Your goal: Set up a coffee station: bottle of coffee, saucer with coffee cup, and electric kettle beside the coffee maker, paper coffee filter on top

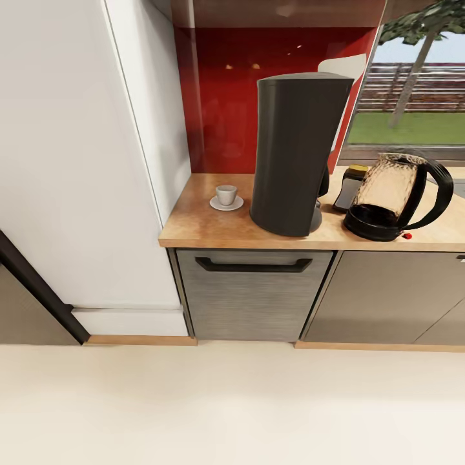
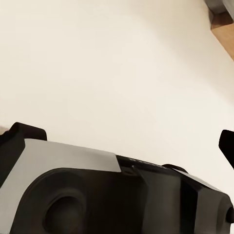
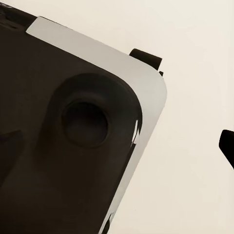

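Observation:
The tall dark coffee maker (image 1: 297, 152) stands on the wooden countertop (image 1: 200, 226). To its left a small white coffee cup (image 1: 226, 194) sits on a white saucer (image 1: 227, 204). On its right is the bottle of coffee (image 1: 351, 187) with a yellow lid, and beside that the glass electric kettle (image 1: 395, 197) with a black handle. A white shape (image 1: 342, 64) shows behind the maker's top; I cannot tell what it is. One dark fingertip (image 2: 227, 146) of the left gripper and one dark fingertip (image 3: 227, 146) of the right gripper hang over the floor, nothing held.
A white tall cabinet (image 1: 77, 161) borders the counter's left end. Below the counter are a grey drawer front (image 1: 252, 294) with a black handle and cabinet doors (image 1: 387, 297). Cream floor (image 1: 232, 407) lies in front. The robot's dark base (image 2: 112, 195) sits under both wrists.

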Tool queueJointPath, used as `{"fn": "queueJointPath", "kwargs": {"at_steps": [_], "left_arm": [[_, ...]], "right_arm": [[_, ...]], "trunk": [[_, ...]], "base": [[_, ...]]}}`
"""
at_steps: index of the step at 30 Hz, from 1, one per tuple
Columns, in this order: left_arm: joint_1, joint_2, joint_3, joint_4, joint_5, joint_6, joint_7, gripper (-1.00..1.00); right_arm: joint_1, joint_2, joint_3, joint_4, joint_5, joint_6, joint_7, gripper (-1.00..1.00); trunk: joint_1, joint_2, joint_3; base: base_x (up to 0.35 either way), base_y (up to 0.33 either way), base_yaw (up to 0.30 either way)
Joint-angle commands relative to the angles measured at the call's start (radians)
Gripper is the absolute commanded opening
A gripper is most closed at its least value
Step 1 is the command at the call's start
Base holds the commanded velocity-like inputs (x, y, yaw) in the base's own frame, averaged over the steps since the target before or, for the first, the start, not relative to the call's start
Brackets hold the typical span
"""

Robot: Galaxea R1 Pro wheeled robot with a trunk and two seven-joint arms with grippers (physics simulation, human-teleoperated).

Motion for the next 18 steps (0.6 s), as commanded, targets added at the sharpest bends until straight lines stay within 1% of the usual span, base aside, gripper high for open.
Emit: {"fn": "queueJointPath", "kwargs": {"at_steps": [1, 18], "left_arm": [[0.0, 0.0, -0.008, 0.0, 0.006, -0.006, -0.002, 1.0], [-0.001, 0.001, -0.006, 0.0, 0.006, -0.006, -0.001, 1.0]], "right_arm": [[-0.001, -0.001, 0.008, 0.0, 0.002, -0.005, -0.002, 1.0], [-0.001, -0.001, 0.008, 0.0, 0.002, -0.005, -0.002, 1.0]], "trunk": [[0.0, 0.0, -0.001], [0.0, 0.0, -0.001]], "base": [[0.0, 0.0, 0.0], [0.0, 0.0, 0.0]]}}
